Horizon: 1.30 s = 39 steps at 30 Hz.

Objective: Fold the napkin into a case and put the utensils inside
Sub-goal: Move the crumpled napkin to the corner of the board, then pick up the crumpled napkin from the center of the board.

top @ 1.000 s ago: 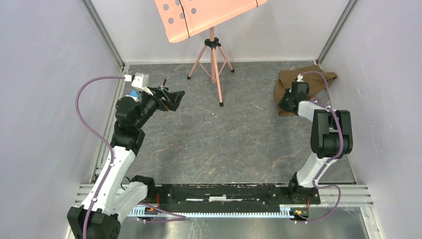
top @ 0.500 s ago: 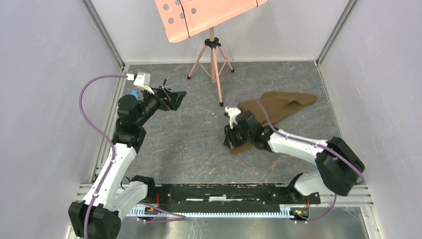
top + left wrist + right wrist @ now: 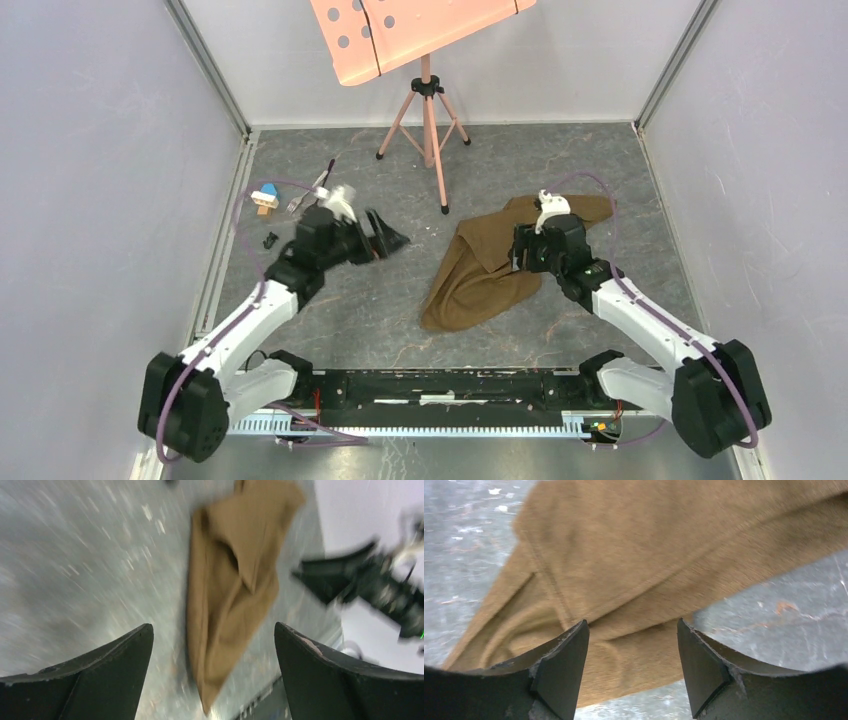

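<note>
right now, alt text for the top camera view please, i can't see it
A crumpled brown napkin lies on the table, the right hand open over its right side and the left hand open, apart from it, to the left. A fork and a toy block sit at the far left; a pink music stand stands at the back.

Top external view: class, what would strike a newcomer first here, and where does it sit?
A crumpled olive-brown cloth napkin sprawls right of centre on the grey marbled table, with the right tool open above it. A tilted salmon-pink perforated music stand rises at the back centre.
</note>
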### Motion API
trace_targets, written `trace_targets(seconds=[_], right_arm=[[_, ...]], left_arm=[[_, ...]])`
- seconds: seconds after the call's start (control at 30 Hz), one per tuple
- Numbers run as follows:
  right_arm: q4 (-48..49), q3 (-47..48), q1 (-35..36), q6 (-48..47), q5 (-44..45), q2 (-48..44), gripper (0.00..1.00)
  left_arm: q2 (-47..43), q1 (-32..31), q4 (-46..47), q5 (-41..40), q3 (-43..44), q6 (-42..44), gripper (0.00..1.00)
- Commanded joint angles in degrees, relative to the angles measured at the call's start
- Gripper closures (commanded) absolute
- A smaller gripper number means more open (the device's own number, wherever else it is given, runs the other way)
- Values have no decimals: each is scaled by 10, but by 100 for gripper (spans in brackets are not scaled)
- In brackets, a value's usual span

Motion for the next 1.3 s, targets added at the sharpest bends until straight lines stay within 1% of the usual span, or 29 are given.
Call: trace_targets(seconds=[0.0,0.03,0.07,0.1,0.17,0.27,0.33,0.43,0.53,0.6,0.67,0.73,0.8,0.83,0.87,0.9,0.93,0.97,1.0,1.03,1.1,1.17,1.23,1.27], right_arm=[[24,-5,-38,7,-9,30,31],[31,8,-38,-20,-31,51,37],[36,23,-36,-44,-72,75,40],[33,43,-29,-67,-97,100,39],[28,72,9,-103,-89,130,36],[26,104,85,-143,-4,168,35],[6,133,110,-145,54,203,37],[7,159,139,-155,120,242,39],[7,186,154,-160,166,279,43],[2,209,159,-166,182,311,46],[-3,230,167,-169,213,341,50],[-17,248,175,-160,278,365,55],[-11,249,177,-154,330,373,59],[-5,246,177,-152,351,373,61],[1,244,177,-151,377,372,65],[1,243,177,-149,395,372,72],[-1,246,177,-150,411,370,82],[-10,250,177,-147,424,363,96],[-23,254,177,-139,444,353,100],[-35,251,177,-132,463,330,100],[-45,236,180,-135,497,266,100],[-61,226,181,-154,519,175,100],[-67,219,184,-195,497,77,100],[-69,219,184,-222,458,35,100]], left_arm=[[33,-136,-38,-40,-31,-51,4],[43,-161,-36,-61,-39,-53,4],[54,-187,-34,-78,-48,-53,6],[63,-209,-35,-97,-54,-54,8],[85,-240,-33,-120,-66,-59,11],[121,-265,-10,-127,-73,-67,19],[146,-279,3,-129,-67,-72,23],[184,-301,19,-139,-45,-73,26],[219,-317,25,-146,-32,-74,30],[237,-326,33,-151,-30,-77,33],[249,-332,34,-162,-29,-79,38],[254,-333,31,-172,-30,-80,43],[248,-335,25,-187,-33,-78,52],[244,-335,17,-189,-31,-75,56],[239,-335,9,-209,-27,-67,58],[234,-335,-10,-219,-23,-60,60],[228,-335,-25,-225,-17,-51,66],[221,-335,-38,-234,-10,-44,70],[209,-335,-63,-244,0,-34,76],[192,-336,-90,-259,14,-22,82],[145,-335,-141,-290,41,4,88],[92,-335,-200,-320,82,38,96],[38,-335,-246,-338,128,79,98],[11,-335,-260,-335,153,105,98]])
